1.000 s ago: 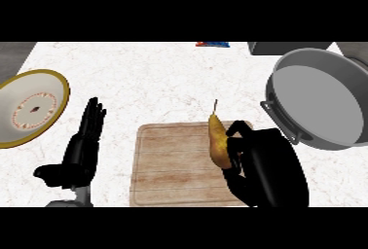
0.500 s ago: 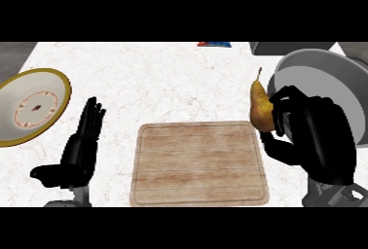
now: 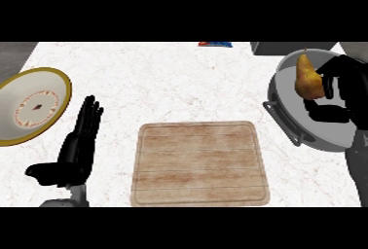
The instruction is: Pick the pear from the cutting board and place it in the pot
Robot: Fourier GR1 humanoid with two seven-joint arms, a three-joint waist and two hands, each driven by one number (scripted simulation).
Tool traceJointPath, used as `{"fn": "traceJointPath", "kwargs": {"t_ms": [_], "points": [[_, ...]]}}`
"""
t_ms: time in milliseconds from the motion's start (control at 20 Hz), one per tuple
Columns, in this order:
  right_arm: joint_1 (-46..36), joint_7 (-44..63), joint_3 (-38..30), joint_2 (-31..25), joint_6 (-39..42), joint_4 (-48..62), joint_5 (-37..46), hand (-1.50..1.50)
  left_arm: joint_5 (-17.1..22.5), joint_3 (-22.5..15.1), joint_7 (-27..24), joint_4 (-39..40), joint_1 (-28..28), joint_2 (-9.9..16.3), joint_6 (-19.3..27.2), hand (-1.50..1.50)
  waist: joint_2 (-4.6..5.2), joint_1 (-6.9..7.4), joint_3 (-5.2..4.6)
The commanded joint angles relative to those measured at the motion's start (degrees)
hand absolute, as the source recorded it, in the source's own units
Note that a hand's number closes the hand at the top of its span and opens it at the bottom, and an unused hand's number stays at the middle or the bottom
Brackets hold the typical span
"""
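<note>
A yellow-brown pear (image 3: 307,78) hangs upright, stem up, over the left part of the grey pot (image 3: 287,121) at the right edge. My right hand (image 3: 339,92) is curled round it from the right, with the thumb below the fruit. The wooden cutting board (image 3: 199,163) lies bare in the middle of the counter. At the lower left my left hand (image 3: 78,146) rests open, fingers pointing up, left of the board.
A round plate (image 3: 32,104) with a yellow rim lies at the far left. A small blue and red item (image 3: 215,44) sits at the counter's back edge. A dark grey block (image 3: 277,47) stands behind the pot.
My right hand has carried the pear up off the board and to the right, from beside the pot's rim to over the pot. The left hand has stayed still.
</note>
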Motion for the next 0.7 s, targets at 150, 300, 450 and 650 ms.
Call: {"fn": "traceJointPath", "kwargs": {"t_ms": [150,300,450,650], "points": [[-4.0,-14.9,-7.1,-3.9,-6.0,22.2,-4.9,1.50,-2.4,-1.9,-0.7,2.1,-0.8,-2.9,2.0,0.00,0.23,0.38,0.05],[-6.6,-16.1,-6.7,-3.4,-5.4,28.7,-4.4,1.50,-3.4,-2.3,-2.0,1.1,0.6,-2.7,2.0,0.00,0.12,0.48,0.03],[-10.4,-22.3,-8.6,-6.2,-6.4,40.9,-5.0,1.50,-1.2,-0.8,-3.1,1.5,0.2,-1.3,-0.6,0.00,0.39,1.19,0.06],[-13.9,-23.6,-10.1,-8.7,-7.3,51.5,-3.3,1.50,-1.2,-0.2,-0.6,2.3,-1.9,-1.1,-0.8,0.00,0.35,0.89,0.05]]}}
